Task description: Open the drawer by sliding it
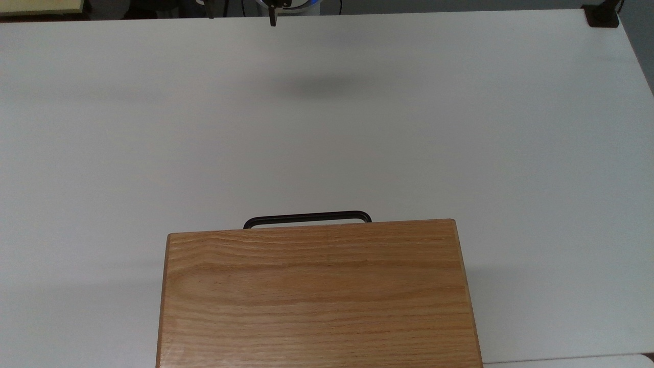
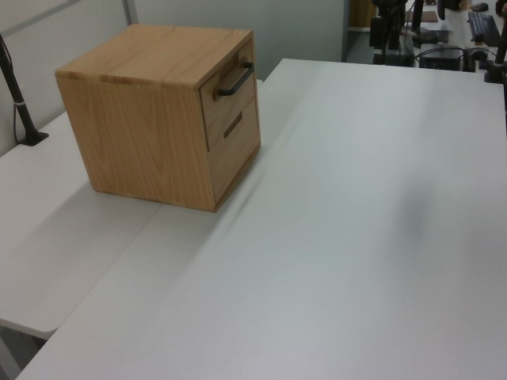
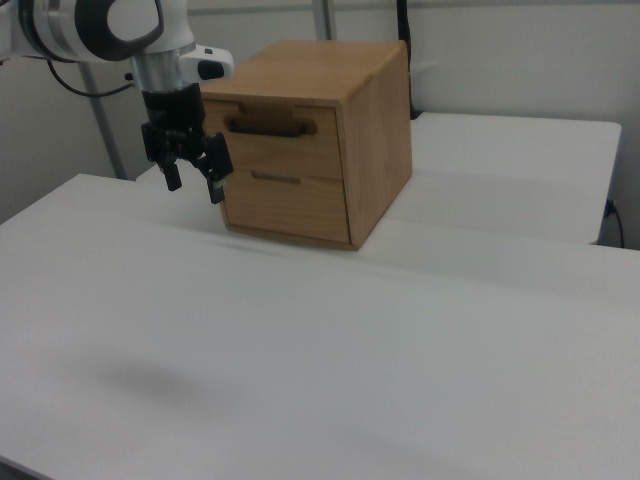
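The gripper (image 3: 193,180) hangs high over the white table (image 3: 330,340), fingers pointing down and spread apart, nothing between them. Above it the white arm (image 3: 120,25) reaches in from the right view's left. Well apart from it sits the oak cabinet (image 3: 330,140), the drawer (image 3: 272,138) closed flush at the top of its front, its black bar handle (image 1: 307,218) untouched. A dark shadow (image 1: 319,84) lies on the tabletop.
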Robot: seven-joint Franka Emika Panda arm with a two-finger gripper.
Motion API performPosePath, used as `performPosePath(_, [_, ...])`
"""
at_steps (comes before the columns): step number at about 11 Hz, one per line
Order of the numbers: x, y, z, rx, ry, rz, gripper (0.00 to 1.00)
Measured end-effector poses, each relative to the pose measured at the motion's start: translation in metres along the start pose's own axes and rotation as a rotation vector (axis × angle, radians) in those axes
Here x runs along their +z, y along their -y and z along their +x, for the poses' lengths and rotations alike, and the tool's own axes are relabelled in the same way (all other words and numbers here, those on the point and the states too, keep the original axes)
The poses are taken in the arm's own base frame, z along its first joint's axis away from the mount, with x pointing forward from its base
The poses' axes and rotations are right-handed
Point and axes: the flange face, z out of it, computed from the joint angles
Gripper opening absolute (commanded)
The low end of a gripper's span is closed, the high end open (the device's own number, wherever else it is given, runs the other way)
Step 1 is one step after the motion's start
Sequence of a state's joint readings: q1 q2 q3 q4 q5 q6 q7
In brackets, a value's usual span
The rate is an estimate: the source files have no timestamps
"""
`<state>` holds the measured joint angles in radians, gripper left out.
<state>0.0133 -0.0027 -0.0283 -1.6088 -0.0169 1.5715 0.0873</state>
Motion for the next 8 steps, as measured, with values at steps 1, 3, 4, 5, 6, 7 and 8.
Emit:
performPosePath(1, [0.000, 0.000, 0.000, 0.000, 0.000, 0.000, 1.00])
performPosePath(3, [-0.001, 0.000, 0.001, 0.000, -0.006, 0.001, 1.00])
performPosePath(4, [-0.002, 0.002, 0.004, -0.003, -0.032, 0.003, 1.00])
performPosePath(5, [-0.001, 0.007, 0.008, -0.011, -0.054, 0.006, 1.00])
performPosePath(6, [0.002, 0.014, 0.011, -0.022, -0.056, 0.006, 1.00])
performPosePath(7, [0.005, 0.022, 0.015, -0.017, -0.069, 0.020, 1.00])
performPosePath(8, [0.003, 0.029, 0.022, 0.041, -0.116, 0.053, 1.00])
